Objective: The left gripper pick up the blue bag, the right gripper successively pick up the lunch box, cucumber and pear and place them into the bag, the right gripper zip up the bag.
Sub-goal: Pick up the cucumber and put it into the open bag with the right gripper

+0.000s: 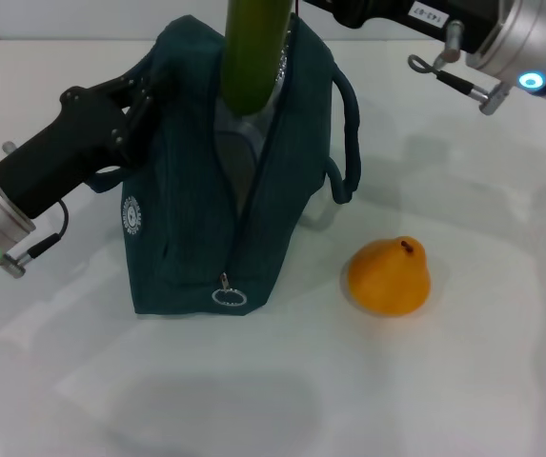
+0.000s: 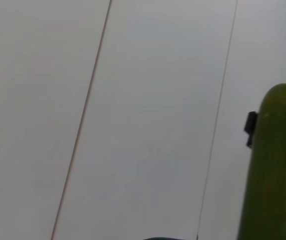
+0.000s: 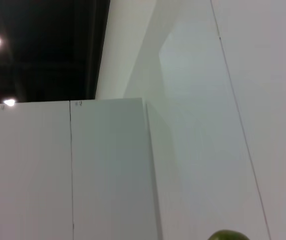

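Observation:
The blue bag [image 1: 196, 219] stands upright on the white table, its top open. My left gripper [image 1: 137, 107] is shut on the bag's upper left edge. A green cucumber [image 1: 252, 52] hangs upright with its lower end inside the bag's mouth. It also shows in the left wrist view [image 2: 275, 170] and the right wrist view [image 3: 227, 235]. My right gripper holds it from above, mostly past the head view's top edge; one black finger [image 2: 251, 130] shows against the cucumber. A pale lunch box [image 1: 239, 143] shows inside the bag. The orange-yellow pear [image 1: 389, 276] lies on the table right of the bag.
The bag's zipper pull ring [image 1: 230, 297] hangs low on its near end. A bag handle [image 1: 349, 143] loops out on the right side. My right arm [image 1: 511, 43] reaches in from the upper right. The white table [image 1: 444, 381] spreads around.

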